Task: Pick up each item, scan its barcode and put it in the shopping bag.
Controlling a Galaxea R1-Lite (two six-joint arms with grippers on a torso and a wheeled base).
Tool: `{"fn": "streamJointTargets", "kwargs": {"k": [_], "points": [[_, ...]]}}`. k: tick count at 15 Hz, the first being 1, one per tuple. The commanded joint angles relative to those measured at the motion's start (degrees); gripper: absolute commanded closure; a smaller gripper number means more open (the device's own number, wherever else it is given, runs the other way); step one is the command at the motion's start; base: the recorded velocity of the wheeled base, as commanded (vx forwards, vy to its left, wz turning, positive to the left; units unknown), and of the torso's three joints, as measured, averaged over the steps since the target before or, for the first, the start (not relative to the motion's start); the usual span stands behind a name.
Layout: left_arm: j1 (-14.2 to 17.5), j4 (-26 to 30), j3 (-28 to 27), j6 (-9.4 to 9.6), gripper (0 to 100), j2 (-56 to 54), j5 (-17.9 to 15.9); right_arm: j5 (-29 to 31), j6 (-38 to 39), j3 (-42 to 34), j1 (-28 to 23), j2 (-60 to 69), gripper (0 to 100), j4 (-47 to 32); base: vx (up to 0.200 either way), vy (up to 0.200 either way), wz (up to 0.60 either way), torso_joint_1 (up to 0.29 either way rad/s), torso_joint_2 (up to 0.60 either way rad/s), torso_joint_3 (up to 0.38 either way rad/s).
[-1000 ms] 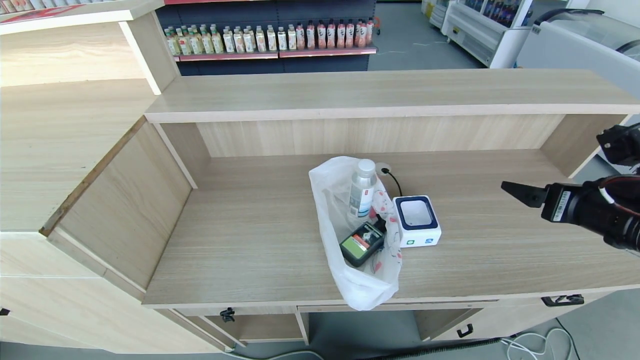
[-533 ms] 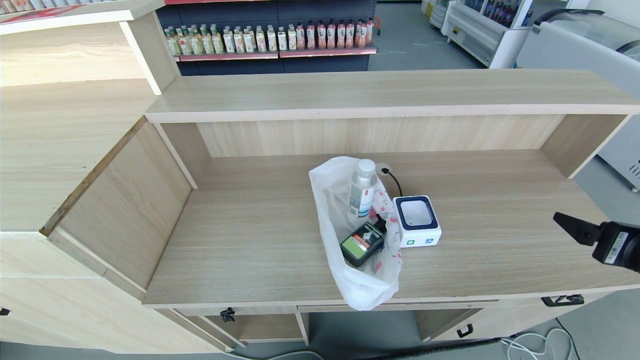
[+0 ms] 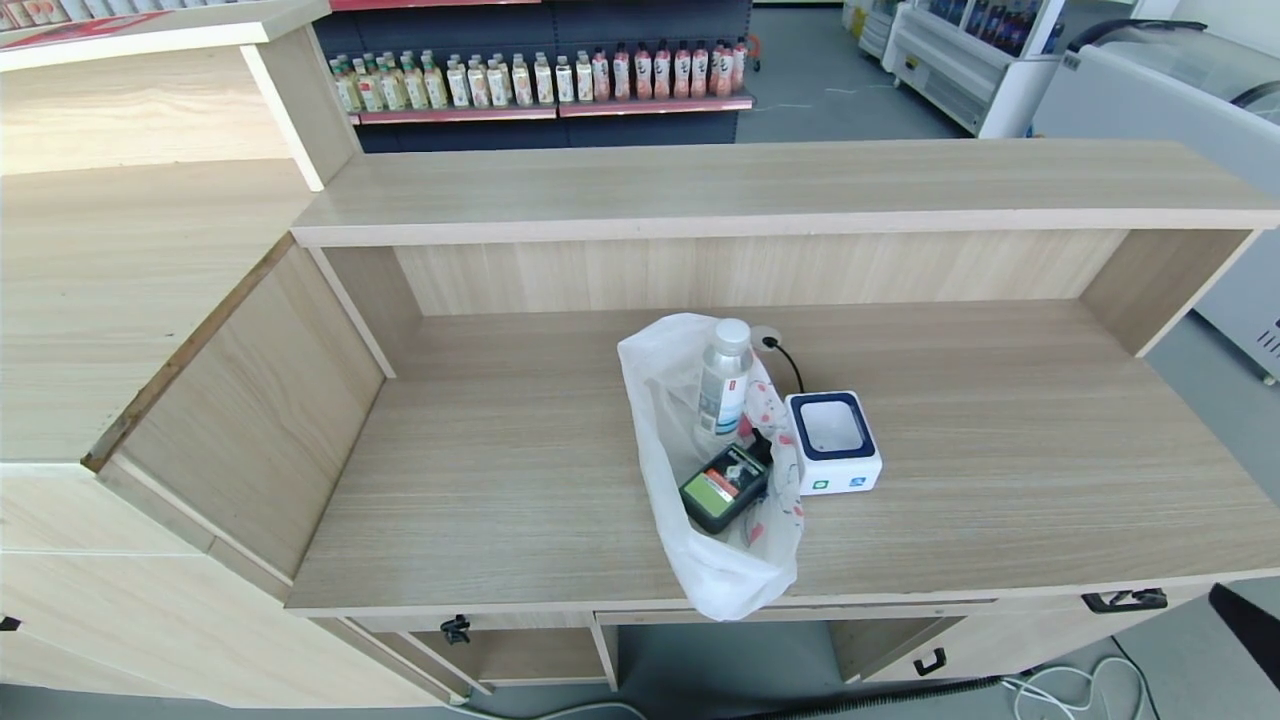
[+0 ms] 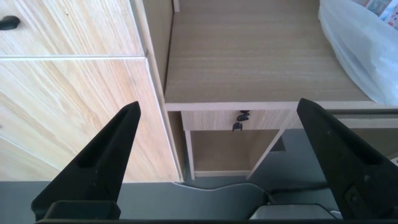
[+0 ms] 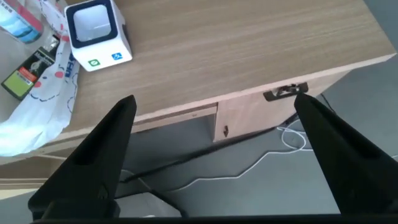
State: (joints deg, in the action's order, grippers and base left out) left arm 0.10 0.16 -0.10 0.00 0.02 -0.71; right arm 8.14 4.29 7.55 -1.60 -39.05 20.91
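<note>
left gripper [image 4: 219,104] and right gripper [image 5: 214,101] both spread wide, empty. both sit off the counter [image 3: 1000,500] front edge, well apart from the shopping bag [image 3: 652,410], bottle [image 3: 725,385] inside.

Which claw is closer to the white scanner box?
Probably right. The right gripper hangs off the counter's front, right of the scanner; the left gripper hangs left of the bag.

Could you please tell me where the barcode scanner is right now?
In the head view, the scanner sits on the counter, just right of centre, directly beside the shopping bag on its right.
</note>
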Motion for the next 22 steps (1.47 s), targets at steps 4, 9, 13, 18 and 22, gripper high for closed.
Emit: {"fn": "streamJointTargets", "kwargs": {"k": [4, 9, 13, 18, 22], "points": [[0.1, 0.0, 0.0, 0.0, 0, 0.0, 0.0, -0.1, -4.7, -1.5, 1.9, 28.4, 0, -21.0, 0.0, 0.0, 0.0, 0.0, 0.0, 0.0], [0.0, 0.0, 0.0, 0.0, 0, 0.0, 0.0, -1.9, -7.5, -4.4, 1.7, 38.8, 0, -23.3, 0.0, 0.0, 0.0, 0.0, 0.0, 0.0], [0.0, 0.0, 0.0, 0.0, 0, 0.0, 0.0, -2.0, -3.9, -4.7, 1.7, 39.0, 0, -22.8, 0.0, 0.0, 0.0, 0.0, 0.0, 0.0], [0.0, 0.0, 0.0, 0.0, 0, 0.0, 0.0, -3.0, -4.2, -4.7, 1.7, 39.0, 0, -22.8, 0.0, 0.0, 0.0, 0.0, 0.0, 0.0], [0.0, 0.0, 0.0, 0.18, 0, 0.0, 0.0, -3.0, -4.3, -4.6, 1.7, 39.0, 0, -22.8, 0.0, 0.0, 0.0, 0.0, 0.0, 0.0]]}}
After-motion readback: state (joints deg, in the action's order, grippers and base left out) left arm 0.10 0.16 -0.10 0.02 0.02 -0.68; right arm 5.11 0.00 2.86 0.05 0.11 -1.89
